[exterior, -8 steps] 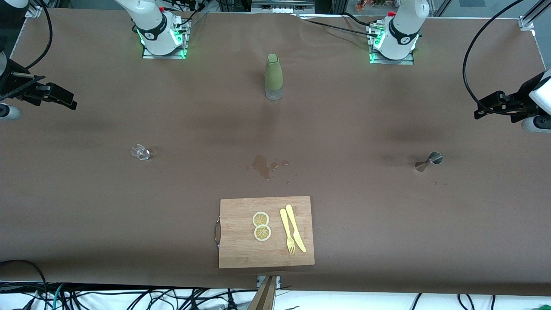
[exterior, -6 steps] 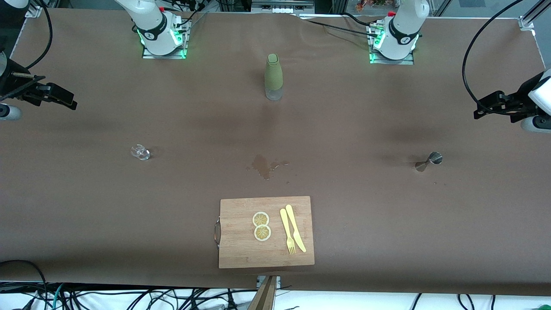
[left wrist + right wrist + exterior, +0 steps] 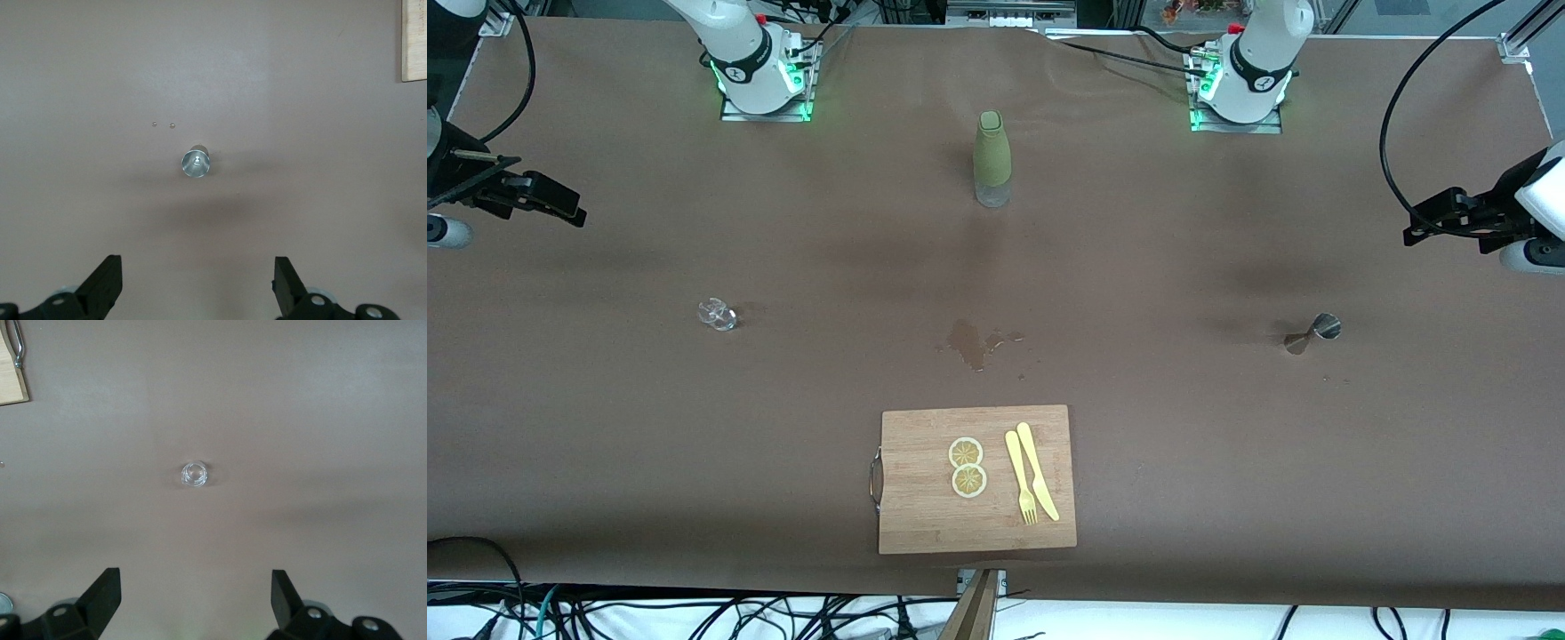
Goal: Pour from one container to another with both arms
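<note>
A: Two grippers, both up in the air at the table ends, nothing held. Left gripper [image 3: 1421, 224] hangs over the left arm's end of the tabletop [image 3: 1227, 462], jaws spread wide and empty. Right gripper [image 3: 560, 206] is over the right arm's end, jaws also released.

B: Containers?

A: Steel jigger [image 3: 1312, 333] stands on the tabletop toward the left arm's end; in the left wrist view it sits between the two fingers [image 3: 103, 283], well below them, seen mouth-up [image 3: 195, 163]. Small clear glass [image 3: 718, 314] sits toward the right arm's end; the right wrist view has it centred under the open fingers [image 3: 100, 597], upright [image 3: 194, 474]. Can't tell if either has liquid in it, too small.

B: Anything else?

A: Green sleeved bottle [image 3: 991, 158] stands upright midway between the two arm bases. Wet patch [image 3: 971, 341] on the tabletop nearer to the front camera than the bottle. Nearer again, a wooden cutting board [image 3: 925, 524] with two lemon slices [image 3: 967, 467] touching each other, and a yellow fork [image 3: 1021, 489] and yellow knife [image 3: 1037, 469] lying side by side. Two tiny droplets [image 3: 163, 124] near the jigger.

B: Arms?

A: Both arms wait, bases lit green.
</note>
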Action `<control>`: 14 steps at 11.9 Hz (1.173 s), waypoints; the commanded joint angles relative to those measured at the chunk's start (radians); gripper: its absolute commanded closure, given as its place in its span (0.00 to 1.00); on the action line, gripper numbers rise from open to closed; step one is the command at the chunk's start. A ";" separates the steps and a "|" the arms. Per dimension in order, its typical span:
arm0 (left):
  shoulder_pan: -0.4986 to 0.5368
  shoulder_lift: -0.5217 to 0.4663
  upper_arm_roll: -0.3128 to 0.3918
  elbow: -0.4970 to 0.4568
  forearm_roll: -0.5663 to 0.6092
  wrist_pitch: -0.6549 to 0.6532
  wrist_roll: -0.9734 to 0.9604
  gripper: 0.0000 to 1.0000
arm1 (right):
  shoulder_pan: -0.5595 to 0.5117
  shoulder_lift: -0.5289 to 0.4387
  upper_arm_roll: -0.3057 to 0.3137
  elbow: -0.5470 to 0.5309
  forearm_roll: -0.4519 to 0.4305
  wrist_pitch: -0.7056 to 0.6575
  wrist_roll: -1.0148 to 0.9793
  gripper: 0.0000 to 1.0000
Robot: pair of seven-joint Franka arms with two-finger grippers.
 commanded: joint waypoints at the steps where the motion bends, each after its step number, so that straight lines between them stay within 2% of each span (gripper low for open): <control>1: -0.002 -0.008 -0.004 0.013 0.032 -0.025 -0.003 0.00 | -0.008 -0.005 -0.001 -0.003 0.018 -0.008 -0.022 0.00; 14: -0.010 -0.016 -0.027 0.016 -0.019 -0.062 -0.003 0.00 | -0.008 -0.005 -0.001 -0.005 0.016 -0.008 -0.022 0.00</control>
